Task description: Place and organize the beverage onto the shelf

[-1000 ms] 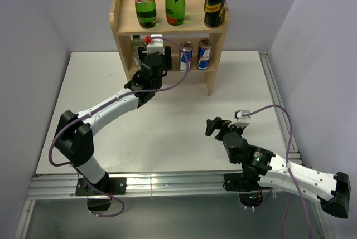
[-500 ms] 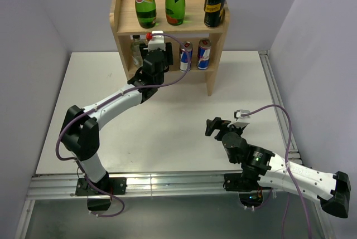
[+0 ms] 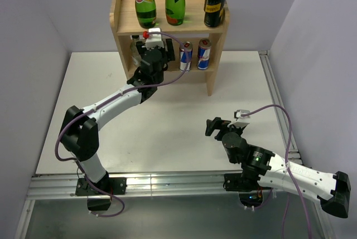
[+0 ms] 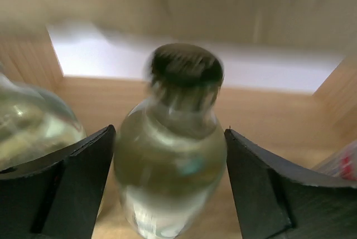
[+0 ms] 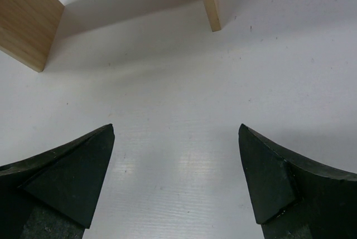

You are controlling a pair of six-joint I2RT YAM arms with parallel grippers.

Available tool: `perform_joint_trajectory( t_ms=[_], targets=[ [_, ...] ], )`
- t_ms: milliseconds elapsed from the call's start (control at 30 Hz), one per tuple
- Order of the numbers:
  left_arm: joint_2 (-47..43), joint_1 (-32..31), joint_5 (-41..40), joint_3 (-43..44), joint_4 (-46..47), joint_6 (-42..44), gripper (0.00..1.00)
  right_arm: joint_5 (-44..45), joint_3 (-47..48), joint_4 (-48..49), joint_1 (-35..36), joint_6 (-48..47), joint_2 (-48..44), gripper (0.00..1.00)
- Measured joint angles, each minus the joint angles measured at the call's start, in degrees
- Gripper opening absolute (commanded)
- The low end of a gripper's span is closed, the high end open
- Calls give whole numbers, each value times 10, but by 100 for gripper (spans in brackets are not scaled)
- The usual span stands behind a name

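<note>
Squarely inside the left pincer (image 4: 169,138) stands the bottle (image 4: 178,72) — upright.

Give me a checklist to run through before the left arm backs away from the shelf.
1. The clear bottle is inside the lower tier of the shelf, upright: ok.
2. The left gripper is free of it: cannot tell; its fingers sit close on both sides and the view is blurred.
3. The left finger is apart from the neighbouring clear bottle: cannot tell.
4. The Red Bull cans are apart from the left gripper: ok.
5. The right gripper is open above the table, away from the shelf: ok.
</note>
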Motion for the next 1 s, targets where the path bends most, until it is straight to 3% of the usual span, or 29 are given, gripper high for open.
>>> perform_joint_trajectory(
  t_ms=[300,1000],
  targets=[
    [-3,0,1,0,45,-3,89,0,0,0,0,0,0,99],
    [-50,0,15,-44,32,-27,99,0,0,0,0,0,5,99]
  ],
)
